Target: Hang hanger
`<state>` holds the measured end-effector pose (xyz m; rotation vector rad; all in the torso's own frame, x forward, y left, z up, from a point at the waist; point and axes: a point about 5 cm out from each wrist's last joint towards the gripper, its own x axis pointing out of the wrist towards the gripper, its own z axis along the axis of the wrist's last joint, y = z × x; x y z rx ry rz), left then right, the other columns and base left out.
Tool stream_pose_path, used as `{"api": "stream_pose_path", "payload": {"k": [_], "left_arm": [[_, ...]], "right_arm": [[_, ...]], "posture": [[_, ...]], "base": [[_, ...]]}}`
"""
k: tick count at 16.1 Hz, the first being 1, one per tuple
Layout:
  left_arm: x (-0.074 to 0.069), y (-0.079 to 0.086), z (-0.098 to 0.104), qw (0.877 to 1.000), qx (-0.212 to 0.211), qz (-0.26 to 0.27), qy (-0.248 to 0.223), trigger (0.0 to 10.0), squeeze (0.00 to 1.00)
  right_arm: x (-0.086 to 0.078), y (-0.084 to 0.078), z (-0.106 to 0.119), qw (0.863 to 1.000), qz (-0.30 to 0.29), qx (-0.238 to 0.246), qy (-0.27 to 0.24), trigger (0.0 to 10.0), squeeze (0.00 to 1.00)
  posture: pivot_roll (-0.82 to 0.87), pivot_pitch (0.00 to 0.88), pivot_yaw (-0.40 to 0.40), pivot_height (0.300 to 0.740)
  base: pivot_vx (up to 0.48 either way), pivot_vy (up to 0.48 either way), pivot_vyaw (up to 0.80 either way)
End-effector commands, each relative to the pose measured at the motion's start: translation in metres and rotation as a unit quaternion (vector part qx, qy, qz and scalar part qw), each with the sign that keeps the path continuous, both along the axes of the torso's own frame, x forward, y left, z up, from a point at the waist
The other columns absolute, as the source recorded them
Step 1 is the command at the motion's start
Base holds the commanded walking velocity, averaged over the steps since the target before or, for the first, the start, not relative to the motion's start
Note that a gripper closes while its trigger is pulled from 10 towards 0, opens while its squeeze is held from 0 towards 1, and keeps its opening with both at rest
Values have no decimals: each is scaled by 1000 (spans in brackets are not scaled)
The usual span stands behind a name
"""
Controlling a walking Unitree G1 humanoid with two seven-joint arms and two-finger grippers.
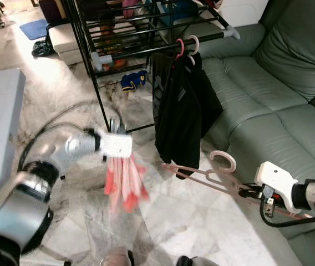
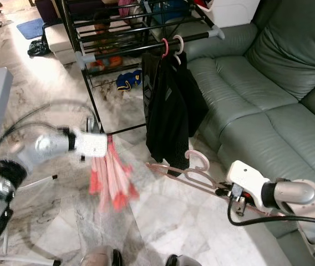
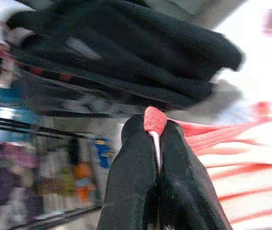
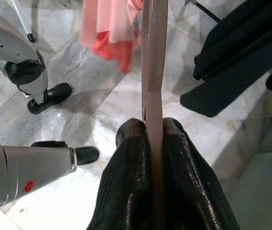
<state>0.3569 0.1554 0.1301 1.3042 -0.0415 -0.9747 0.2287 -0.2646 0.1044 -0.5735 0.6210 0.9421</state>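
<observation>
The right gripper (image 4: 154, 132) is clenched on a pink hanger (image 1: 202, 173), held low above the floor (image 1: 202, 221) near the sofa (image 1: 268, 111). The left gripper (image 3: 155, 143) grips a red striped cloth (image 1: 124, 180) (blurred) before the rack (image 1: 146, 50), where black clothes (image 1: 182, 111) hang.

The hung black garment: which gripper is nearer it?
Left. The left gripper, holding the striped cloth, sits beside the black garment; the right gripper is farther, by the sofa.
</observation>
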Motion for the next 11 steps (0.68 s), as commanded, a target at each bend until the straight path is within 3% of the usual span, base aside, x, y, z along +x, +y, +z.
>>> {"api": "stream_pose_path", "payload": {"k": [1, 2, 3, 4, 8, 10, 11], "left_arm": [[4, 1, 12, 1000, 1, -6, -26, 10000, 0], [5, 0, 16, 999, -9, -8, -32, 10000, 0], [9, -5, 28, 997, -49, -11, -63, 10000, 0], [9, -8, 34, 994, -63, -25, -85, 10000, 0], [4, -11, 30, 994, -46, -56, -76, 10000, 0], [10, -12, 36, 992, -61, -36, -106, 10000, 0], [16, -9, 39, 988, -59, -1, -140, 10000, 0]], "right_arm": [[0, 3, 2, 1000, 7, 1, -8, 10000, 0], [1, 3, 2, 1000, 6, 2, -11, 10000, 0], [-1, 4, 0, 1000, 5, 5, -9, 10000, 0], [-2, 4, 0, 1000, 3, 9, -4, 10000, 0], [-14, 1, -1, 999, 6, 17, 27, 10000, 0], [-12, 0, 1, 1000, 1, 19, 23, 10000, 0], [-11, 1, 2, 1000, -3, 25, 18, 10000, 0]], "posture": [[-46, 52, 2, 740], [-46, 52, 2, 740], [-52, 63, 1, 740], [-53, 69, 6, 740], [-51, 72, 13, 740], [-54, 68, 15, 740], [-52, 63, 15, 740]], "base": [[0, 0, 0], [0, 0, 0], [0, 0, 0], [0, 0, 0], [0, 0, 0], [0, 0, 0], [0, 0, 0]]}}
